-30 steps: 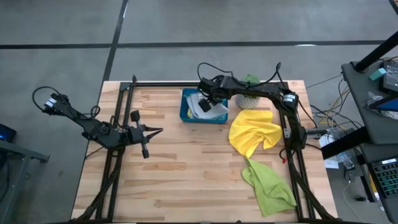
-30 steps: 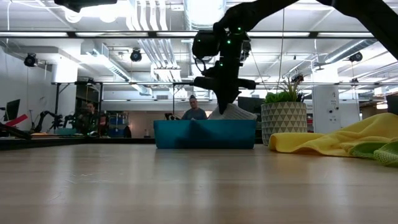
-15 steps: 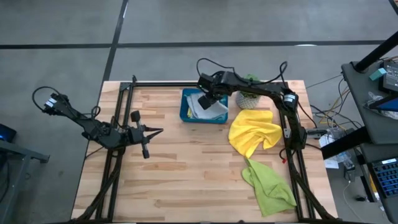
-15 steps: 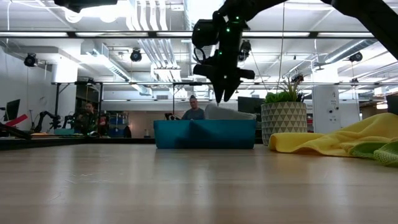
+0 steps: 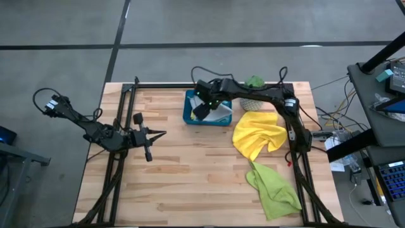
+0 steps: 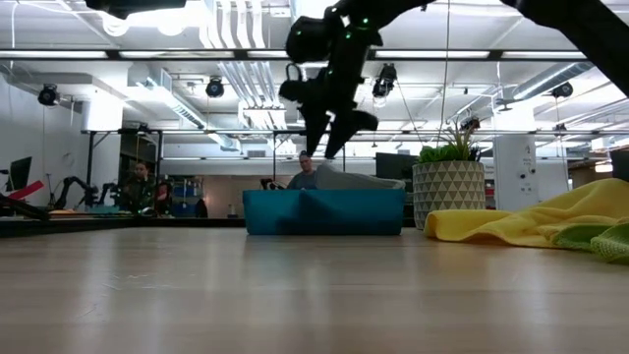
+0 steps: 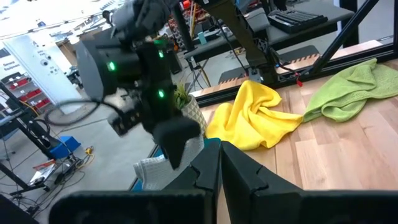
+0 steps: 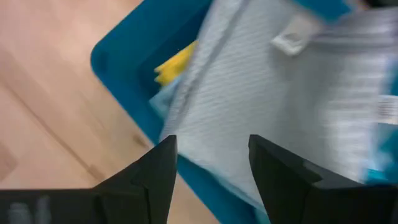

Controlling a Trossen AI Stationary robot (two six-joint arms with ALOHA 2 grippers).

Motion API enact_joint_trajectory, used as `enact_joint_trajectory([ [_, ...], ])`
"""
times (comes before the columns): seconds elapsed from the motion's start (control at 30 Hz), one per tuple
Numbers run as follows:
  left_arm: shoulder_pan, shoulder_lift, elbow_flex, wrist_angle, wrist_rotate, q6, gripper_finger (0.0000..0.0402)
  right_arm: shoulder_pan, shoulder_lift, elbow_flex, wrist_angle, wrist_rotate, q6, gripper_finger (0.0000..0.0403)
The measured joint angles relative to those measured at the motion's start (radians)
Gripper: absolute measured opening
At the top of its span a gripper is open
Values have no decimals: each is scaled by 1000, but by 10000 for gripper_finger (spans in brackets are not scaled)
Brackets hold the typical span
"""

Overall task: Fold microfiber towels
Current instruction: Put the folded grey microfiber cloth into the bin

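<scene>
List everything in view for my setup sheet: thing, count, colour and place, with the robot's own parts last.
Folded towels: three showing, pale grey on top, light blue and yellow edges under it, in the tray.
Tray: one, teal, far middle of the table.
Loose yellow towel: one, crumpled, right of the tray.
Lime green towel: one, crumpled, near right corner.
Potted plant: one, green in a patterned pot, right of the tray.
Table: one, light wood.
People: two, seated far behind, low view.
Left gripper: shut, idle at table's left.
Right gripper: open, above the tray, empty.
</scene>
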Motion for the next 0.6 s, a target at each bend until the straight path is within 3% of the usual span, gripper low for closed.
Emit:
enact_joint_trajectory([
  [0.6, 0, 12, 0, 0, 0, 1, 2, 33, 121, 0, 91, -46, 15, 189],
])
